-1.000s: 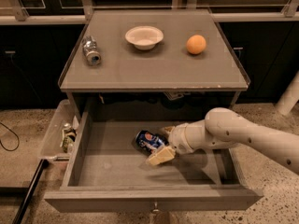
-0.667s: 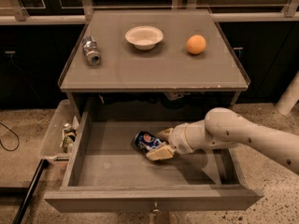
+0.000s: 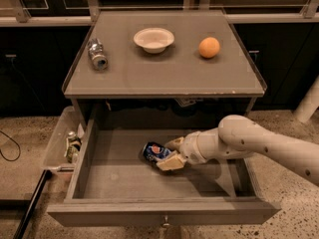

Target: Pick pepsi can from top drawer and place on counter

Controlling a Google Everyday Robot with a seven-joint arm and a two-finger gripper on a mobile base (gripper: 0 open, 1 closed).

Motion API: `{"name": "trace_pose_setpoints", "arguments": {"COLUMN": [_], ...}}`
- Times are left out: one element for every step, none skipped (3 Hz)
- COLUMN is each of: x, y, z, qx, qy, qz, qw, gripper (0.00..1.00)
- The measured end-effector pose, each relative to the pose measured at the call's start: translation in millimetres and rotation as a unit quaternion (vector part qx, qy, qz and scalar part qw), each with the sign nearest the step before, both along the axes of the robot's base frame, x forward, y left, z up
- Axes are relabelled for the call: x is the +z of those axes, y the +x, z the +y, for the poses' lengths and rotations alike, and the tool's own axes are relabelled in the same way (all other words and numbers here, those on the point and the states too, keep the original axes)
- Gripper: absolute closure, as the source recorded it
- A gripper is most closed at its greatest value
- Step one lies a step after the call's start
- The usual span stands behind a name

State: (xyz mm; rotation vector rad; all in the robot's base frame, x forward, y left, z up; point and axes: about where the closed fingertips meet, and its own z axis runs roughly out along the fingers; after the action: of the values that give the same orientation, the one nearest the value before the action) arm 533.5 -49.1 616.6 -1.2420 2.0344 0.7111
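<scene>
Counter (image 3: 164,78): matt grey painted wood, edges worn. Top drawer (image 3: 159,214): same matt grey wood. Pepsi can (image 3: 152,151): glossy printed metal. Silver can (image 3: 97,55), upper left: bare shiny metal. Bowl (image 3: 154,39): matt off-white. Gripper (image 3: 167,154), frame centre, inside drawer against the pepsi can: smooth cream plastic. Bin (image 3: 54,148), left: clear plastic.

Counts, as I read them from my station. Cans: two, namely one blue can (image 3: 153,151) in the drawer (image 3: 164,215) and one silver can (image 3: 97,54) on the surface (image 3: 164,78). One bowl (image 3: 154,39). One orange (image 3: 209,47). One drawer, open. One plastic bin (image 3: 54,151). One hand (image 3: 170,154), inside the drawer, at the blue can.
</scene>
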Motion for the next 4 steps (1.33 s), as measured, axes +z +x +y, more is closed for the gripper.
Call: {"name": "trace_pose_setpoints", "arguments": {"x": [-2, 29, 76, 127], "y": [-5, -9, -10, -4], "z": [-5, -15, -40, -77], "qx": [0.003, 0.019, 0.025, 0.012], "qy": [-0.005, 0.0, 0.001, -0.003], "qz": [0.021, 0.012, -0.022, -0.067], "qw": [0.9998, 0.9998, 0.9995, 0.9977], "gripper": [1.0, 1.0, 1.0, 1.0]}}
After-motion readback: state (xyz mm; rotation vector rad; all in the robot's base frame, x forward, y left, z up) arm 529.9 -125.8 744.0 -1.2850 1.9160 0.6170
